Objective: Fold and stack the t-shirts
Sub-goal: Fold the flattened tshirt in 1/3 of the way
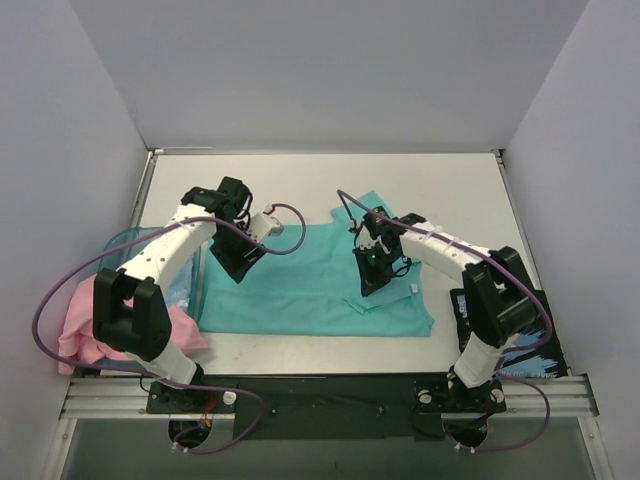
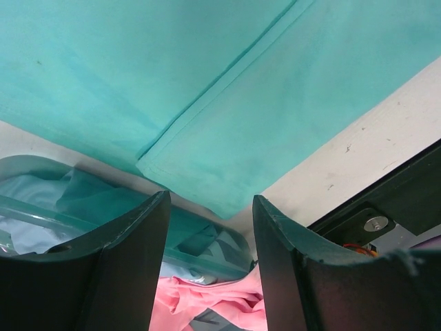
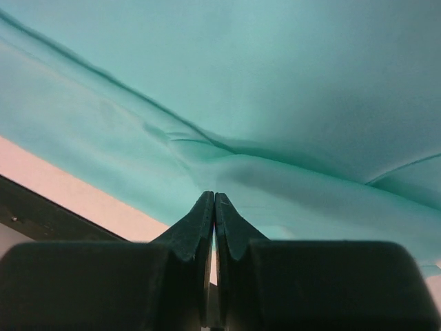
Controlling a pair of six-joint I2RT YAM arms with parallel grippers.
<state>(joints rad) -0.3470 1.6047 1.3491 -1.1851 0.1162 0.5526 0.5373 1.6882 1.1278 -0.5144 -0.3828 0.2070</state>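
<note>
The teal-green t-shirt (image 1: 310,285) lies spread flat mid-table, with a small white tag (image 1: 413,289) near its right edge and a folded flap at its upper right. It fills the left wrist view (image 2: 207,83) and the right wrist view (image 3: 275,83). My left gripper (image 1: 240,262) hovers open and empty over the shirt's left edge (image 2: 210,207). My right gripper (image 1: 368,280) is shut, its tips (image 3: 214,196) low over a creased part of the teal cloth; nothing shows between the fingers. The pale pink t-shirt (image 1: 85,325) lies bunched at the near left, also seen in the left wrist view (image 2: 207,303).
A translucent blue plastic tub (image 1: 140,245) with cloth inside stands at the left, against the teal shirt's edge; its rim shows in the left wrist view (image 2: 41,207). A black t-shirt lies at the near right. White walls enclose the table.
</note>
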